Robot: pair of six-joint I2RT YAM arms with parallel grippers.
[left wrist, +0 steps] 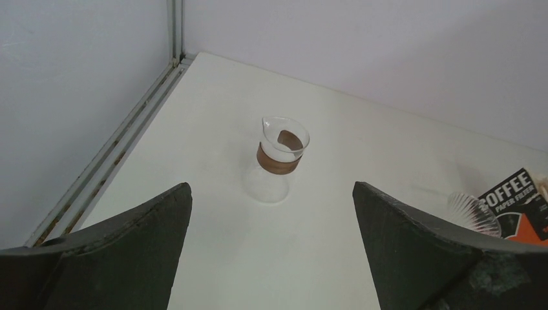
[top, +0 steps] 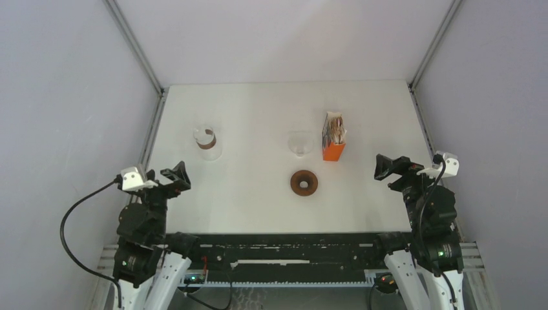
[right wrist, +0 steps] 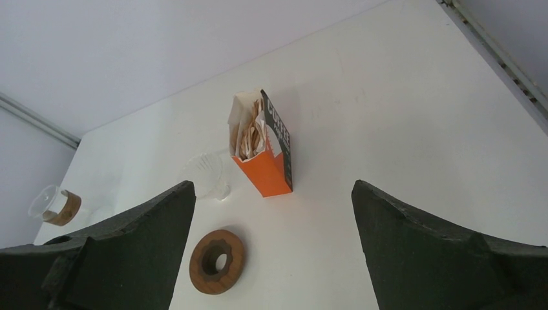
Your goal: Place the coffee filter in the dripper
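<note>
**Both arms hang back, dripper bare on the table**

A dark brown ring with a hole through its middle sits flat on the white table [top: 245, 110], a little right of centre and towards the near side. Nothing rests in it or on it.

Just behind it and slightly to the right stands an orange box [top: 334, 139], upright with its top open, and a bundle of papers [right wrist: 249, 132] with brownish edges pokes out of it. I cannot pick out any single coffee filter. That bundle is the only paper I can see, and from here I cannot tell one sheet from the next.

The clear ribbed dripper is just beside the box on its left, near it, though whether the two touch I cannot tell. Well off to the left is a glass jug [top: 208, 142] with a brown band round its neck, standing alone.

The left gripper [top: 181, 177] hangs over the near left edge of the table with its fingers spread wide and nothing between them. Its own camera faces the jug. The right gripper [top: 380, 166] hangs over the near right edge, also spread wide and empty. Its camera takes in the box, the dripper and the ring. Both are well apart from everything on the table.
</note>
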